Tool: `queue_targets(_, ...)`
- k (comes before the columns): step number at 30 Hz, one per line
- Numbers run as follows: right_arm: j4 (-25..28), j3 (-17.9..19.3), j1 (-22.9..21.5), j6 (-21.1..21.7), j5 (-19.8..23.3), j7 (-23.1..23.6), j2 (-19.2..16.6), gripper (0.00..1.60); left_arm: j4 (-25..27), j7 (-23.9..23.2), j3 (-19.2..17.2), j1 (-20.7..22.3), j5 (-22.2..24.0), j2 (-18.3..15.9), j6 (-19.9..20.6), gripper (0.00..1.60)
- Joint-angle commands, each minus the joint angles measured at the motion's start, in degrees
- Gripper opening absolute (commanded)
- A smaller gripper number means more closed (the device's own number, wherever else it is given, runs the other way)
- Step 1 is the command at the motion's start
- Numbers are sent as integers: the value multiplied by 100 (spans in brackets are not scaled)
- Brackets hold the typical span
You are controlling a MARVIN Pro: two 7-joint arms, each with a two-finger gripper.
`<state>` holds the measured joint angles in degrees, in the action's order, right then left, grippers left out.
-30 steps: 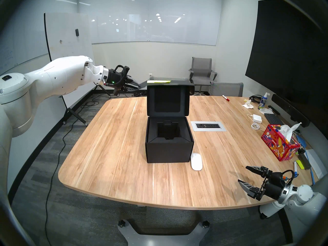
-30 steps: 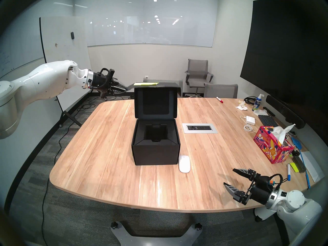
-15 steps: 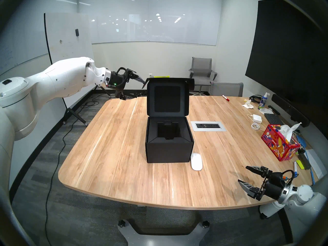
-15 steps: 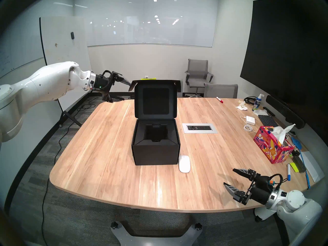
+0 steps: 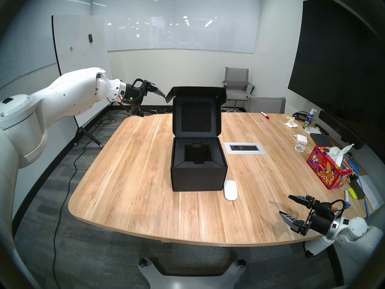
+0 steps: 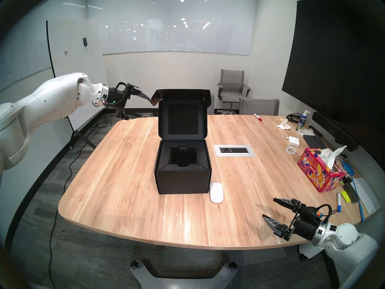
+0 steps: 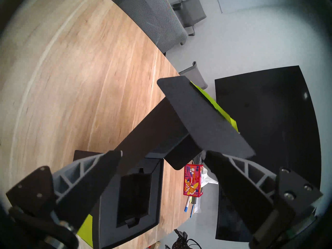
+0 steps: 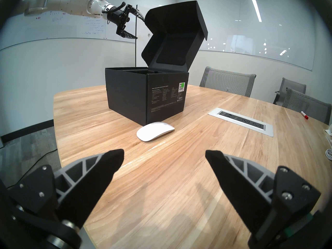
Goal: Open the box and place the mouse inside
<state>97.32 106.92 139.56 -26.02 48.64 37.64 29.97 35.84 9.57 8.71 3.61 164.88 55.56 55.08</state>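
Note:
The black box (image 5: 198, 178) stands in the middle of the table (image 5: 129, 178) with its lid (image 5: 196, 115) swung upright, showing the recessed insert (image 5: 198, 154). The white mouse (image 5: 230, 189) lies on the wood by the box's front right corner and shows in the right wrist view as the mouse (image 8: 155, 131). My left gripper (image 5: 160, 104) is open at the lid's upper left flap. In the left wrist view that flap (image 7: 206, 117), with yellow-green notes (image 7: 215, 106) behind it, lies between the spread fingers, ungripped. My right gripper (image 5: 285, 205) hangs open over the table's front right, empty.
A red floral tissue box (image 5: 329, 169), a white adapter (image 5: 302, 138), a keyboard (image 5: 320, 139), markers and papers crowd the right edge. A power outlet plate (image 5: 244, 148) is set into the table right of the box. Chairs stand behind; a whiteboard stand (image 5: 83, 73) is at the left.
My left gripper went from shut on the lid's flap to open and drew back slightly left. The lid tipped further back, hiding the yellow-green notes from the head views. The right arm stayed still.

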Motion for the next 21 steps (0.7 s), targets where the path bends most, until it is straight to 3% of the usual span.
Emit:
queue_targets(1,13,20,-6,-5,9,0,-1,160,-362,122,-337,-52,12,305,-8,160)
queue_targets(11,13,20,-6,-5,9,0,-1,160,-431,383,-639,-168,12,254,-8,160)
queue_targets(21,12,18,-8,-5,8,0,-1,160,555,374,-539,-199,12,-573,-8,160)
